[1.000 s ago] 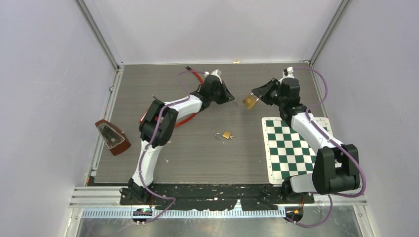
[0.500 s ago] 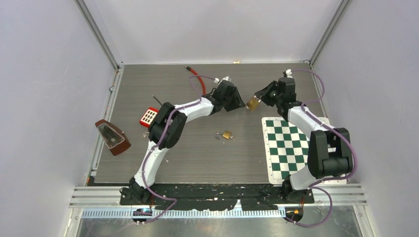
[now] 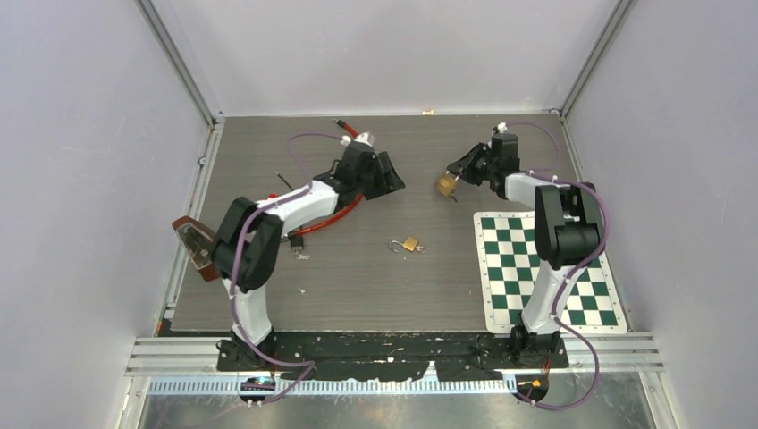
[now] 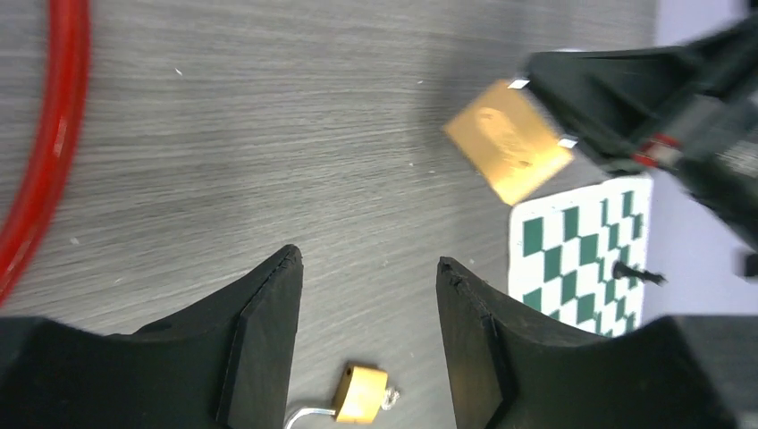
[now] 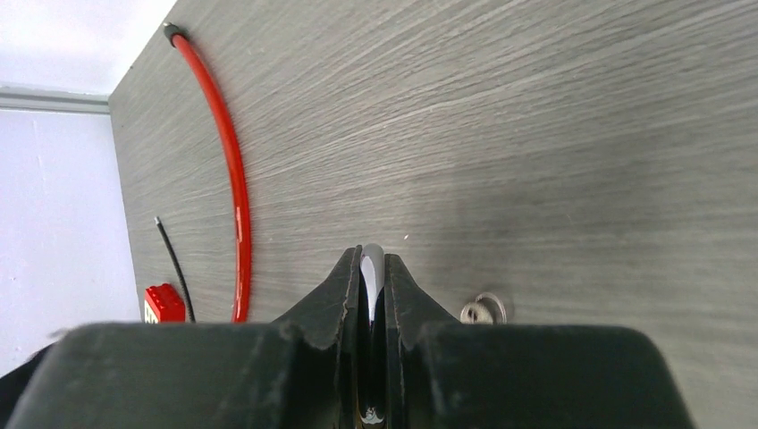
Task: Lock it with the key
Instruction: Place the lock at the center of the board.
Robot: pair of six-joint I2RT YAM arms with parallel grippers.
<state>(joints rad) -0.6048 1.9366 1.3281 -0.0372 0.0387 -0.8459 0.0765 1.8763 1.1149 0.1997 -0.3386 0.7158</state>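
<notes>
1. The right fingers (image 5: pixel 340 299) are clenched on the brass padlock (image 4: pixel 508 141). They pinch a thin silvery part, seemingly its shackle (image 5: pixel 372 268).
2. That padlock is held tilted over the far part of the bench (image 3: pixel 357 286), right of centre.
3. The left fingers (image 4: pixel 268 331) are released and spread apart, with the bench and a smaller padlock on it showing in the gap. They sit left of the held padlock, pointing toward it and apart from it.
4. I cannot make out the key with any certainty. A small metal ring (image 5: pixel 483 308) shows just right of the right fingers in the right wrist view.
5. A second, smaller padlock (image 3: pixel 409 243) lies on the bench near its centre with its shackle swung open. It is nearer than both sets of fingers and touched by neither.
6. A green and white checkered mat (image 3: pixel 545 268) lies flat on the right side of the bench.
7. A red cable (image 3: pixel 344 207) curves across the bench beneath the left arm. A thin black cable (image 5: pixel 174 259) and a small red block (image 5: pixel 164 302) lie close to it.
8. A brown metronome (image 3: pixel 201 248) rests at the left edge of the bench.
</notes>
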